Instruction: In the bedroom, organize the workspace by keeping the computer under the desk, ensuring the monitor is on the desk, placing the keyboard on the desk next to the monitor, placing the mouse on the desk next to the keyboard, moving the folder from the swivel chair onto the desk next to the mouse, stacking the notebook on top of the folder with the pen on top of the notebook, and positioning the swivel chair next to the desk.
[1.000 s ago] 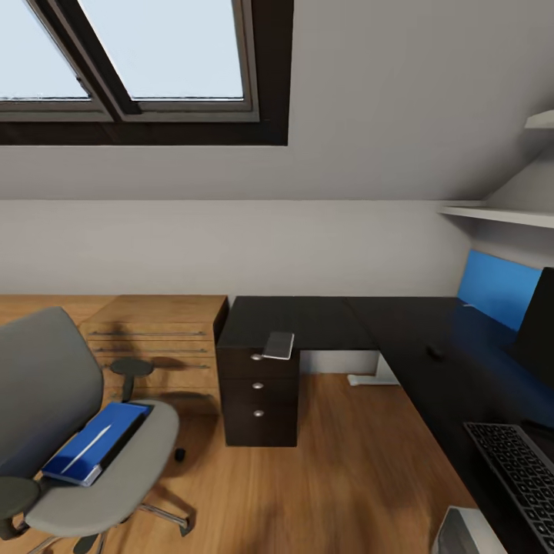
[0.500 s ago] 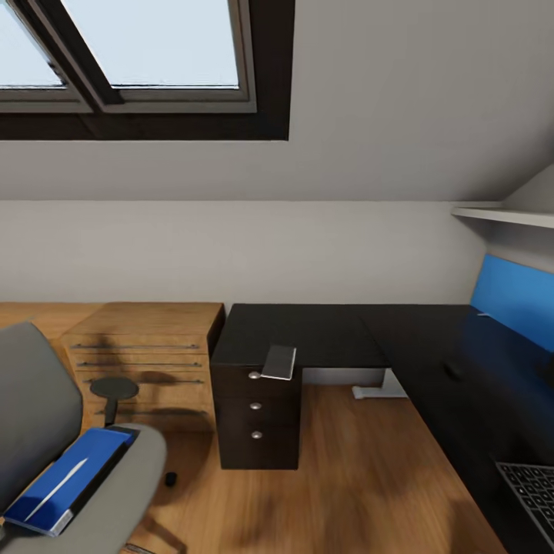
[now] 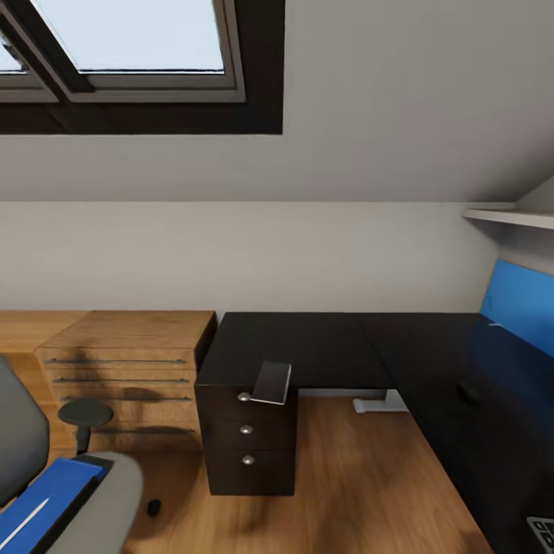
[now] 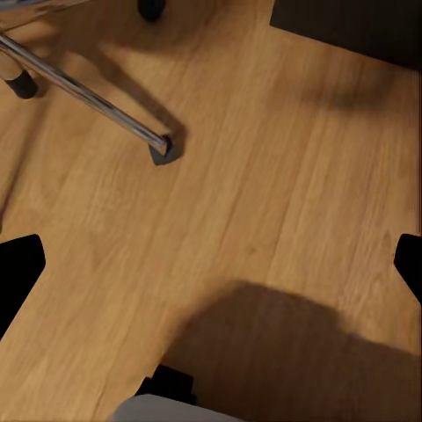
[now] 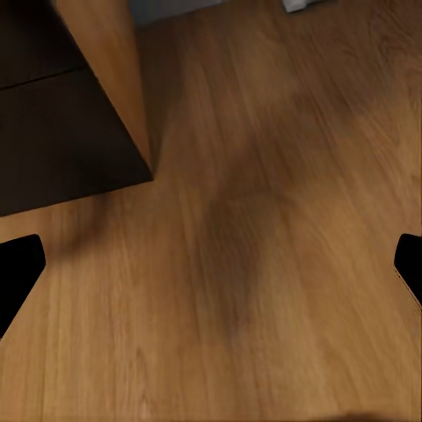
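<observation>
- The left claw (image 4: pixel 211 264) points down at the light-wood plank floor (image 4: pixel 264 176), its two black fingertips (image 4: pixel 18 264) at opposite edges of the left wrist view and spread wide apart, with nothing between them.
- The right claw (image 5: pixel 211 264) also faces the floor, its fingertips (image 5: pixel 18 264) spread just as wide and holding nothing.
- In the left wrist view a chrome leg of the grey padded swivel chair (image 3: pixel 46 477) crosses the floor, ending in a dark castor.
- The L-shaped glossy black tabletop (image 3: pixel 308 346) is the landmark: its black drawer block with round silver knobs (image 3: pixel 246 438) stands under the near corner, and a small dark grey flat object (image 3: pixel 272 382) with a pale edge lies tilted over the tabletop's front edge above the drawers.
- The low light-wood cabinet (image 3: pixel 127 362) stands just beside the tabletop's left end.
- The thin bright blue folder (image 3: pixel 42 504) lies on the chair's seat, well apart from the tabletop, with a slim white pen (image 3: pixel 23 522) on it.
- The small black mouse (image 3: pixel 467 393) rests on the tabletop's right wing; a corner of the black keyboard (image 3: pixel 543 531) shows at that wing's near end.
- Against one second ago, the whole head view has shifted: the chair and folder sit lower and further left, the keyboard is nearly out of frame, and the monitor is no longer in it. This is camera motion.
</observation>
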Motion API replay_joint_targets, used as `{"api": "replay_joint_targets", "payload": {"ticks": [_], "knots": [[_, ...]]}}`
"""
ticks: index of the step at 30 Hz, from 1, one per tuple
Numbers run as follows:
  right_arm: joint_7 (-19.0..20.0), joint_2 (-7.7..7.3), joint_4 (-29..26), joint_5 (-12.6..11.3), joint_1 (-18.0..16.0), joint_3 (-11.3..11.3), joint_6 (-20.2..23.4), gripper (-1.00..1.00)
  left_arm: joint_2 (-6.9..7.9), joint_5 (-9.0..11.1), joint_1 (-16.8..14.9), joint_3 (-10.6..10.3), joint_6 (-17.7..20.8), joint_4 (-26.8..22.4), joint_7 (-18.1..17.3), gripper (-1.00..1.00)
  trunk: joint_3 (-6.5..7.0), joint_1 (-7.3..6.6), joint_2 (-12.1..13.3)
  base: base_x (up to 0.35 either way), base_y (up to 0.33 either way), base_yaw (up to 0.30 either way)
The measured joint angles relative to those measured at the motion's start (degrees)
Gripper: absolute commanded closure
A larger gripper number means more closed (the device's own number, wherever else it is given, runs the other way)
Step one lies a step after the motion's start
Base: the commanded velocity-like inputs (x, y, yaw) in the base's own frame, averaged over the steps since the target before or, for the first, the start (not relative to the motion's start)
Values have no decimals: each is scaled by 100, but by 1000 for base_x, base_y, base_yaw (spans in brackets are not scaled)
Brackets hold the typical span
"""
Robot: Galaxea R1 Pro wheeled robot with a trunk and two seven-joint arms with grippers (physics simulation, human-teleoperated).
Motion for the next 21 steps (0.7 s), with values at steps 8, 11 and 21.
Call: {"api": "replay_joint_targets", "payload": {"ticks": [8,11,21], "knots": [[1,-1,0,0,0,3,0,-100,0,-1,0,1,0,0,0,-100,0,1,0,237,-145,0],[2,-5,0,-4,0,0,1,-100,0,-1,0,5,0,0,1,-100,0,1,0,159,-50,0],[5,-9,0,-8,0,-1,1,-100,0,-1,0,9,0,-1,1,-100,0,0,0,239,-9,0]]}}
